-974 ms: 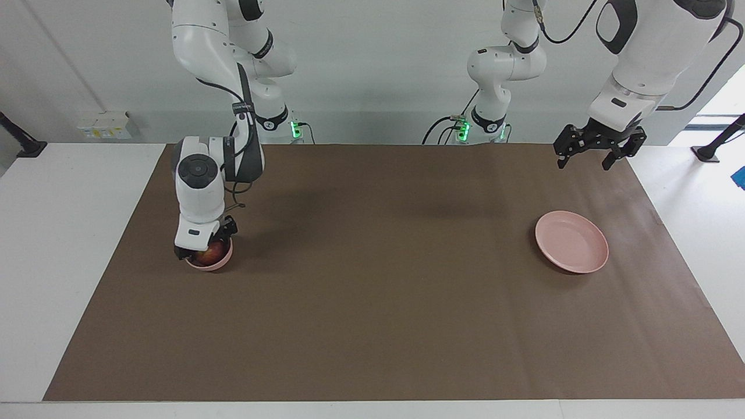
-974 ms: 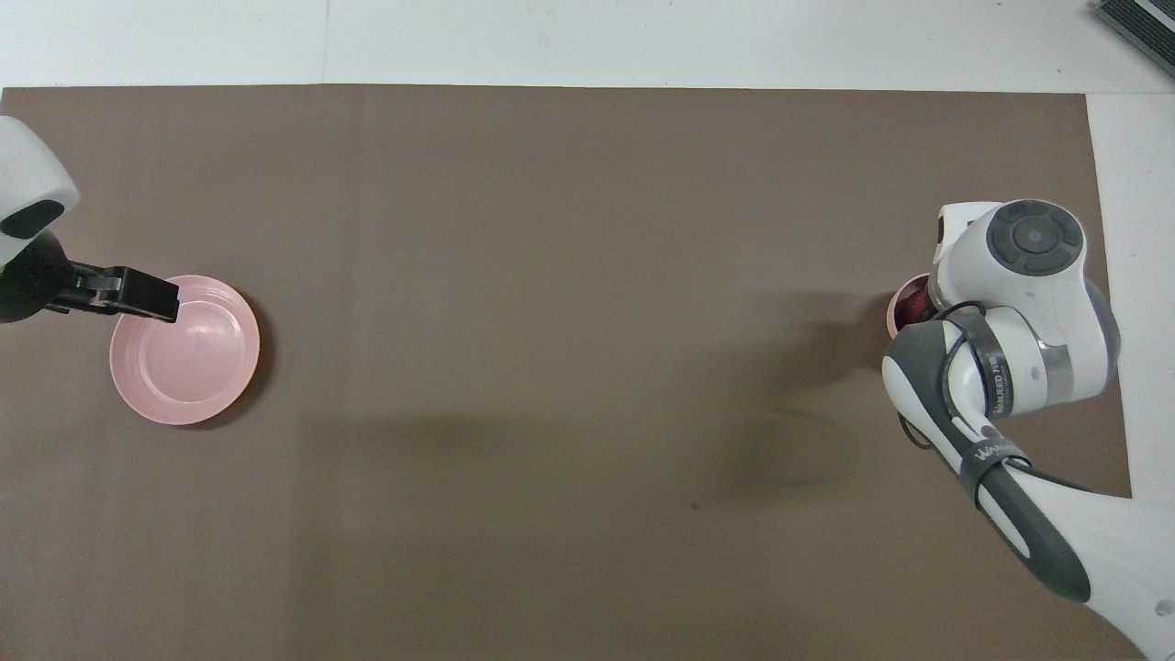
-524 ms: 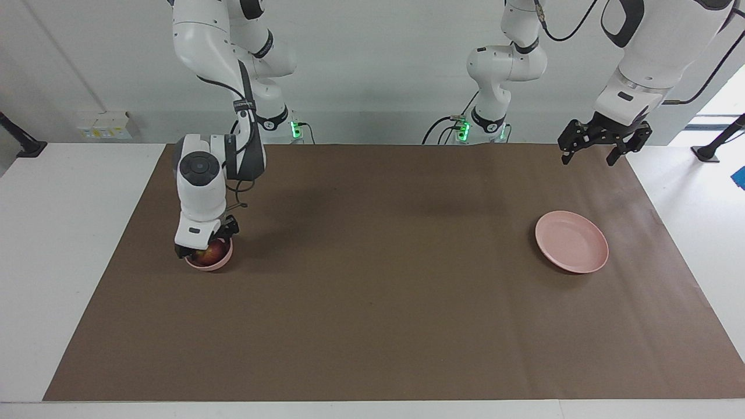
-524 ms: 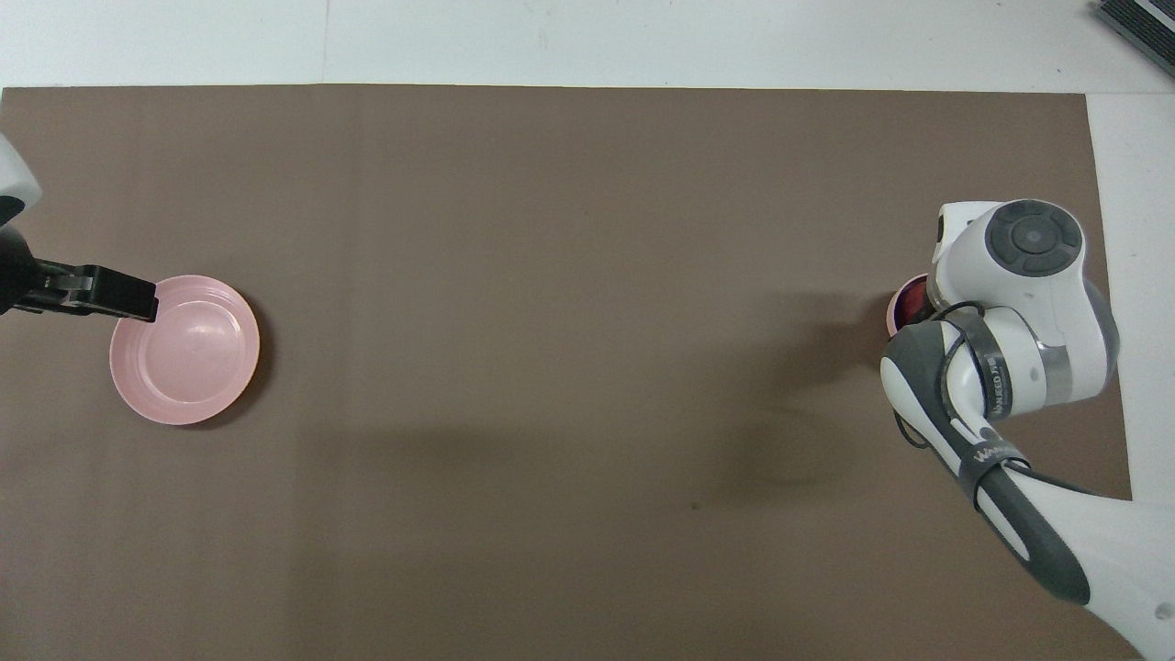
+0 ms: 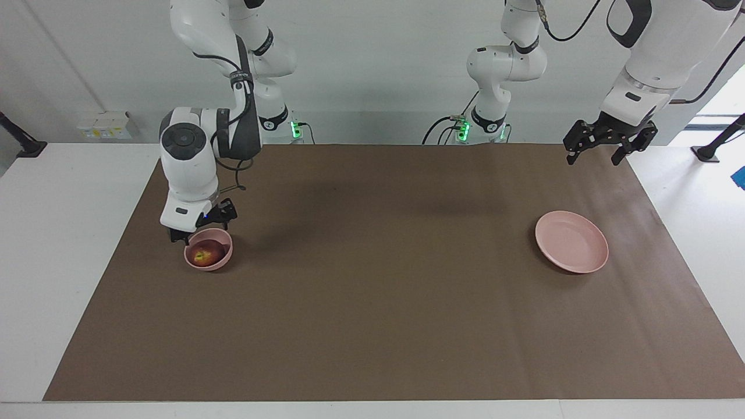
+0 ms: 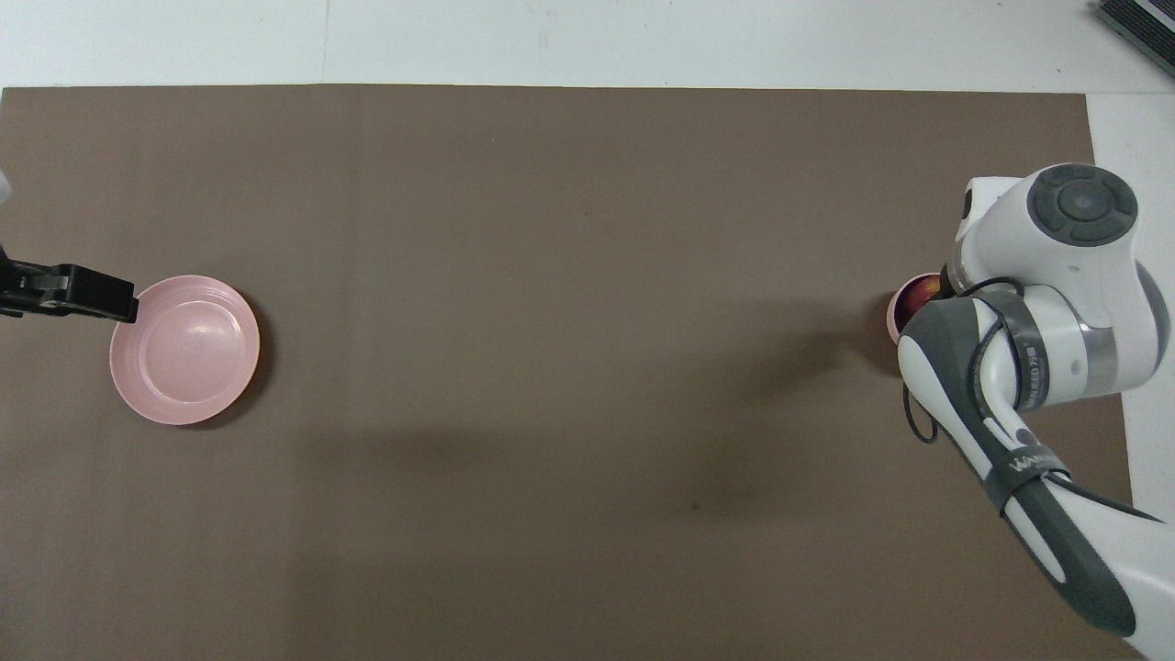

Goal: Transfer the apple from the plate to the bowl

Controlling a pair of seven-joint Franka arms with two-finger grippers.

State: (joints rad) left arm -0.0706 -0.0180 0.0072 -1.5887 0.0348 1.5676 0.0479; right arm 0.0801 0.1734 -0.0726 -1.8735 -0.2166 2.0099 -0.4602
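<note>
The dark red apple (image 5: 204, 255) lies in the small pink bowl (image 5: 225, 256) at the right arm's end of the mat. My right gripper (image 5: 201, 227) hangs just above the bowl's nearer rim, open and empty. The flat pink plate (image 5: 571, 241) lies empty at the left arm's end. My left gripper (image 5: 595, 156) is raised and open over the plate's outer rim. In the overhead view the right arm covers most of the bowl (image 6: 893, 315). A part of the apple (image 6: 918, 296) shows, and so does the plate (image 6: 184, 349).
A brown mat (image 5: 372, 302) covers the table, with white tabletop (image 5: 58, 233) around it. In the overhead view one of the left gripper's fingers (image 6: 83, 294) shows beside the plate's rim.
The right gripper has let go of the apple and risen out of the bowl; the apple stays in the bowl. The left gripper has barely moved.
</note>
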